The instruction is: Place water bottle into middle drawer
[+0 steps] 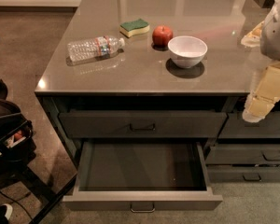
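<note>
Four things counted on the counter [144,76]: bottle [94,47], sponge [134,27], apple [163,35], bowl [187,51]. Found the bottle lying on its side near the left edge, well short of the front. Traced its long axis roughly left to right and a little skewed, with the cap end to the right and slightly farther back, aimed at the sponge, and the base toward the left edge. Noted the red-and-white label band nearer the cap than the base, and a faint reflection on the glossy grey top just in front. Saw the sponge, green over yellow, just beyond the cap and apart from it. Saw the apple right of the sponge, near but not touching. Saw the white bowl upright, in front of the apple and a little to its right, close beside it.

Below the counter, found the top drawer [142,124] closed and the middle drawer [142,200] pulled well out toward the camera, dark interior showing, bar pull at front centre. Noted narrower drawers [252,155] to the right, all closed.

Found the gripper [260,99] at the right edge, cream-coloured, hanging above the counter near its right side, under a white arm housing [277,27], well apart from the bottle. Saw it fully open.

Made out brown polished floor [23,41] on the left, greyish carpet [252,204] before the drawers, and a black frame [9,134] at the left edge.
</note>
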Robot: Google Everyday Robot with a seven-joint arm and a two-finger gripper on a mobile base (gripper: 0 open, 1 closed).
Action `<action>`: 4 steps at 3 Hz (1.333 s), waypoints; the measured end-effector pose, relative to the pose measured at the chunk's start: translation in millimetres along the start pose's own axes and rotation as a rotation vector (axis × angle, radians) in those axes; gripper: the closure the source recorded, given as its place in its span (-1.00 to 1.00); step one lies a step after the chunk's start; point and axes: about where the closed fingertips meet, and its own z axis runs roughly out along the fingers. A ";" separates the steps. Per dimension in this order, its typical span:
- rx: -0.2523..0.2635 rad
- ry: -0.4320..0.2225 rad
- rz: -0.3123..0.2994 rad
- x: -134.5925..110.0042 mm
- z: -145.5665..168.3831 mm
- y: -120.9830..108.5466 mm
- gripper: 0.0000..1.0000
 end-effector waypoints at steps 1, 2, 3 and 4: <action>0.013 -0.016 -0.005 -2.4 -2.2 -1.6 -1.00; 0.029 -0.139 -0.080 -37.1 5.3 -22.6 -1.00; 0.033 -0.356 -0.229 -115.2 10.2 -53.0 -1.00; 0.023 -0.544 -0.407 -201.3 4.3 -74.4 -1.00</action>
